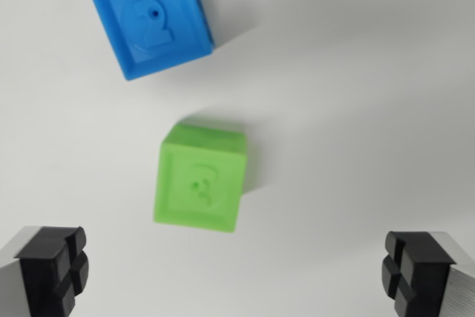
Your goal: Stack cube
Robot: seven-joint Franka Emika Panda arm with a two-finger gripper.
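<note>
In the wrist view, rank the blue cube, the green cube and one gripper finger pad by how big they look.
1. blue cube, slightly largest.
2. green cube, close behind; the two may well be alike, so treat this order as unsure.
3. finger pad, smallest, though cut off by the frame and nearer the camera.

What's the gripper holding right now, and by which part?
Nothing. The gripper is open, its fingers wide apart with only bare table between them. The green cube and blue cube sit free on the table, untouched.

Place: bare test bench, likely a lab
Surface: plain white table [356, 94]
Props: numbered toy cubes, blue [152, 20] and green [200, 180]
</note>
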